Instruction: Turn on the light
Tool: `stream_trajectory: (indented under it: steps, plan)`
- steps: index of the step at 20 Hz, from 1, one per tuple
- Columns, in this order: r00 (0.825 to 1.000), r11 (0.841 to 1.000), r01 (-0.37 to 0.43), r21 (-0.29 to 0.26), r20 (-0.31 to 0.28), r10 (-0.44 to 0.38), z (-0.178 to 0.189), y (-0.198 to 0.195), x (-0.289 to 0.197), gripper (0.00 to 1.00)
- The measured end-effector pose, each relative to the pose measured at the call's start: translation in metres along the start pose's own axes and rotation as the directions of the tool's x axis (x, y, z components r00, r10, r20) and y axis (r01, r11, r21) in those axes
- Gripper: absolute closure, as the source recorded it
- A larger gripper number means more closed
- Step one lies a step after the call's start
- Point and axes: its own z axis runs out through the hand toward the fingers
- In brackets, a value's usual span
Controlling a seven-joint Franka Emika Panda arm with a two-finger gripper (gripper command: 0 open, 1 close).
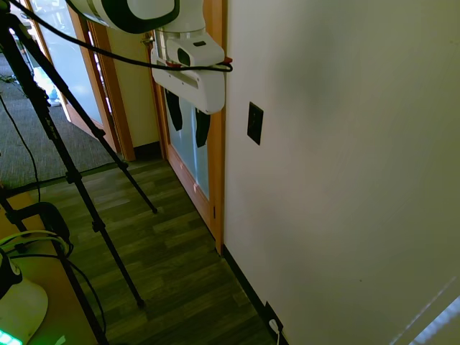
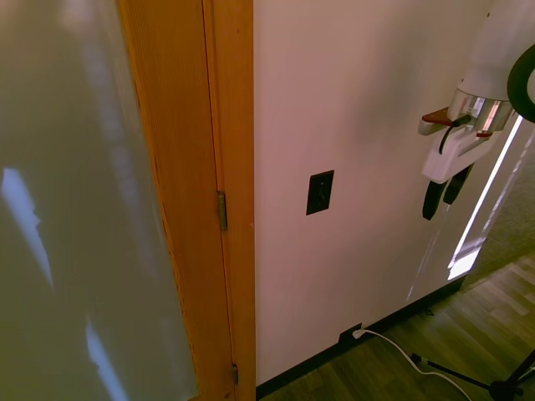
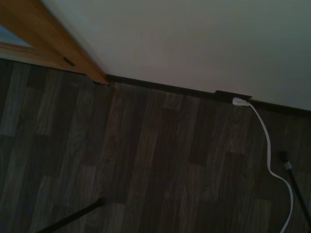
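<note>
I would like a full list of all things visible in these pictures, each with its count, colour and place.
light switch: one, black upright plate, on the wall beside the door frame.
socket plate: one, black, low on the wall at the baseboard.
plug: one, white, in the socket plate, with a white cord across the floor.
door frame: one, orange wood, left of the switch in the second exterior view.
wall: one, white.
floor: dark wood planks.
gripper: one, white body with black fingers apart, pointing down, off the wall, holding nothing.
</note>
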Motion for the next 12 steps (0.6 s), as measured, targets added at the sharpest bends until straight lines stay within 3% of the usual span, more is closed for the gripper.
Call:
stream_trajectory:
  steps: [7,12]
  plan:
    - [0.999,0.999,-0.004,0.044,-0.038,0.005,-0.003,-0.021,-0.001,0.00]
    - [0.991,0.991,-0.071,0.114,-0.107,0.084,0.011,-0.060,-0.008,0.00]
